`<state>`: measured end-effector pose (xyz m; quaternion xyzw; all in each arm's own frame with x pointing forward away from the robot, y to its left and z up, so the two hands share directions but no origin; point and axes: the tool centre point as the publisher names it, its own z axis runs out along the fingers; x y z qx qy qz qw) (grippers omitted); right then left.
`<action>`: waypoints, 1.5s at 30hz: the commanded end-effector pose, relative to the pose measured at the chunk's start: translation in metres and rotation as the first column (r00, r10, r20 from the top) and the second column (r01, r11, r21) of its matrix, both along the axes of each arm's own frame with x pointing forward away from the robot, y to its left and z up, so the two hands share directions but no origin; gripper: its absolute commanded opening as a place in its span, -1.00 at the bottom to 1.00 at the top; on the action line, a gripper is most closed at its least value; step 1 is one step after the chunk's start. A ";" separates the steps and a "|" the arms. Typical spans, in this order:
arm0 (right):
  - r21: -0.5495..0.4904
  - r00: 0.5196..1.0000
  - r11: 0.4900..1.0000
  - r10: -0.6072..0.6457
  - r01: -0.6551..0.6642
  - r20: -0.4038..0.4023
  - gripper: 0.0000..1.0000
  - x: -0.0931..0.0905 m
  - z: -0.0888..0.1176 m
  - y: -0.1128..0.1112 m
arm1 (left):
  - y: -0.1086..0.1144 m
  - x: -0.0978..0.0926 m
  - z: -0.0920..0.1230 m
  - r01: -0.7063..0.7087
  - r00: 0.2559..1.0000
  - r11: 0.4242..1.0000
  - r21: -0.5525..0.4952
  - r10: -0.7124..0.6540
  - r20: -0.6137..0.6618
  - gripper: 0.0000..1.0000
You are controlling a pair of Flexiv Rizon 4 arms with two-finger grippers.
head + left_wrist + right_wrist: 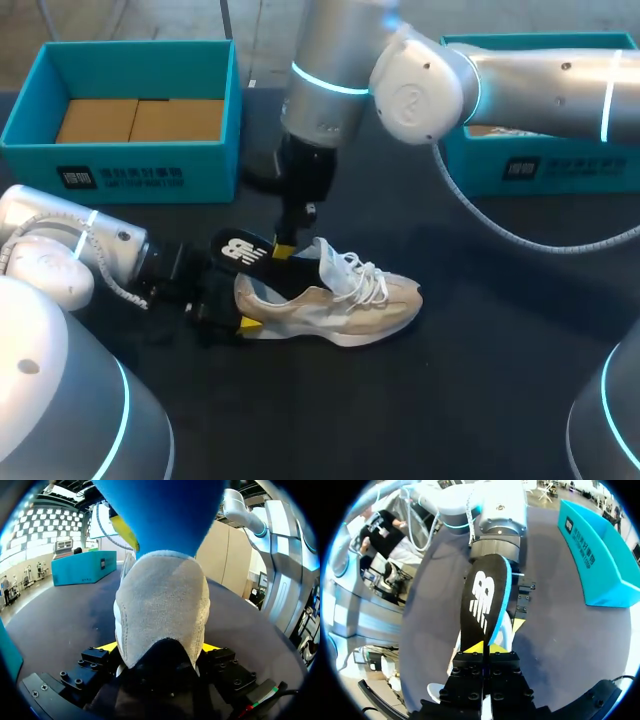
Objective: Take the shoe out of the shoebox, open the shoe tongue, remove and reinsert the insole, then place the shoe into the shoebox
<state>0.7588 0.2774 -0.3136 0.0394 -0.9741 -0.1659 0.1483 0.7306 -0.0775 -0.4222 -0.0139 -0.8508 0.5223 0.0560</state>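
Right end effector (484, 649) pinching insole (482, 600), shoe (340, 305) well apart from shoebox (210, 160)

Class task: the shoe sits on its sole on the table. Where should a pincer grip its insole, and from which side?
Grip the insole by its exposed end, from above: it sticks out of the shoe over the heel, thin and flat, easy to pinch. The right pincer holds it there; the left pincer clamps the heel.

The table (500, 380) has a dark, matte, plain top, evenly lit from near edge to far.
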 end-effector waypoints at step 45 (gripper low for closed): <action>0.201 0.939 0.953 -0.161 0.229 -0.306 -0.25 -0.017 -0.018 0.022 | -0.001 0.000 -0.001 0.000 1.000 1.000 0.001 0.000 0.000 -1.00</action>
